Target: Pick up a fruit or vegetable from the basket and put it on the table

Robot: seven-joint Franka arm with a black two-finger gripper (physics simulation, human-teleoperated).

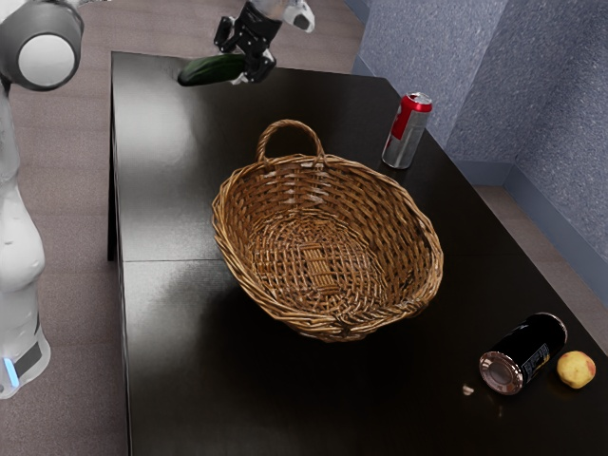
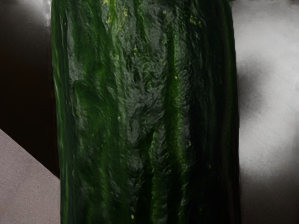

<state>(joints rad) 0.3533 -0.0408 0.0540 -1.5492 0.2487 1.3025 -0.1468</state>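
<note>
A glossy black rectangular table [image 1: 180,380] with a thin seam across its top carries a brown woven wicker basket [image 1: 394,233] with an arched handle. Near the basket, a red and silver metal can [image 1: 407,133] stands upright. Toward the exterior view's lower right, a black cylindrical can [image 1: 522,353] lies on its side, a round yellow-and-reddish fruit [image 1: 576,370] just beside it.

Pale glare on a dark table [image 1: 171,180]
Sheen brightens toward the exterior view's left; in the wrist view, the cucumber [image 2: 145,112] is dimly lit, and the smudge in the glare beside it may be shadow.
</note>
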